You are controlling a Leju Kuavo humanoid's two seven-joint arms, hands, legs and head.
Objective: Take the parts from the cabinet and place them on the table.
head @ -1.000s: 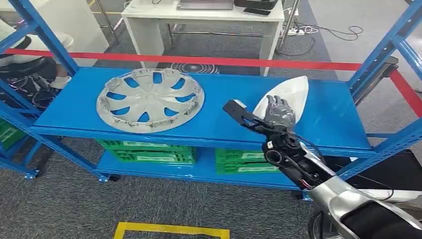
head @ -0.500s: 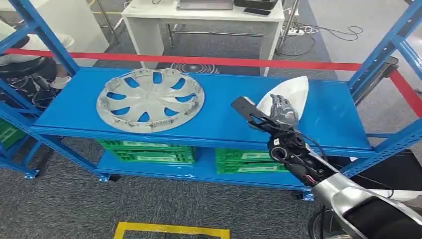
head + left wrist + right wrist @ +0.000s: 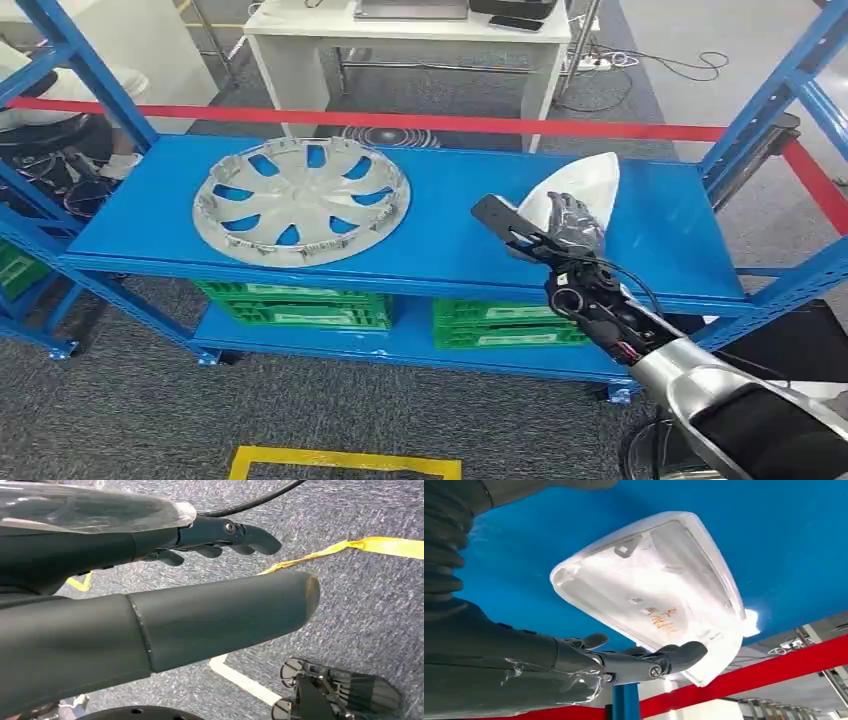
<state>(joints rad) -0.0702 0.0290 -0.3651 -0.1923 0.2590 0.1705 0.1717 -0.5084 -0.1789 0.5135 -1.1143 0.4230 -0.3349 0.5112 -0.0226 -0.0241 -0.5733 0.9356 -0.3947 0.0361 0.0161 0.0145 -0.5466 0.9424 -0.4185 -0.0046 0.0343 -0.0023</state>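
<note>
Right hand (image 3: 572, 222) over the white part (image 3: 659, 595) on the blue shelf (image 3: 440, 215) — fingers (image 3: 674, 657) spread, holding nothing

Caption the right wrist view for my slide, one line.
Robot hand reaching with fingers apart toward a white shell-like part lying on the blue shelf.

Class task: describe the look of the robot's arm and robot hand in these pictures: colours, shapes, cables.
The right arm has a silver shell and a black section with exposed black cables by the wrist. The right robot hand has dark grey fingers, a ribbed grey cover and clear plastic film. The left robot hand looks similarly dark, with a thick grey thumb.
</note>
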